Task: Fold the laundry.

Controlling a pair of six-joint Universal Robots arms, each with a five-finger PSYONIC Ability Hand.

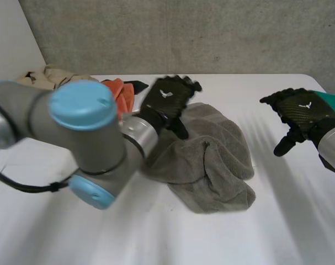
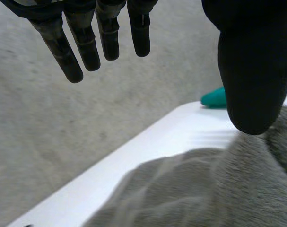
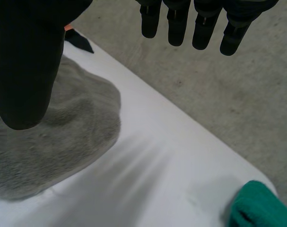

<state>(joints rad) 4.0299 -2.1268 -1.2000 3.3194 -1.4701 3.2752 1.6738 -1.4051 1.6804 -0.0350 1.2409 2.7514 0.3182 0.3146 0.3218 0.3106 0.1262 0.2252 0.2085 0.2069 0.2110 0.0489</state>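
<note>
A grey towel (image 1: 211, 160) lies crumpled and partly folded in the middle of the white table (image 1: 156, 232). My left hand (image 1: 167, 99) hovers over the towel's far left edge, fingers straight and spread, holding nothing. In its own wrist view the fingers (image 2: 100, 35) and thumb (image 2: 254, 71) stand apart above the grey towel (image 2: 204, 189). My right hand (image 1: 297, 113) floats open to the right of the towel, clear of it. In the right wrist view its fingers (image 3: 190, 23) are straight, and the grey towel (image 3: 48, 142) lies under the thumb (image 3: 25, 61).
An orange cloth (image 1: 118, 94) and a beige cloth (image 1: 48, 76) lie at the table's far left. A teal cloth (image 1: 333, 102) sits at the right edge behind my right hand, seen also as teal cloth (image 3: 259, 208). The table's far edge (image 2: 134, 151) meets a grey wall.
</note>
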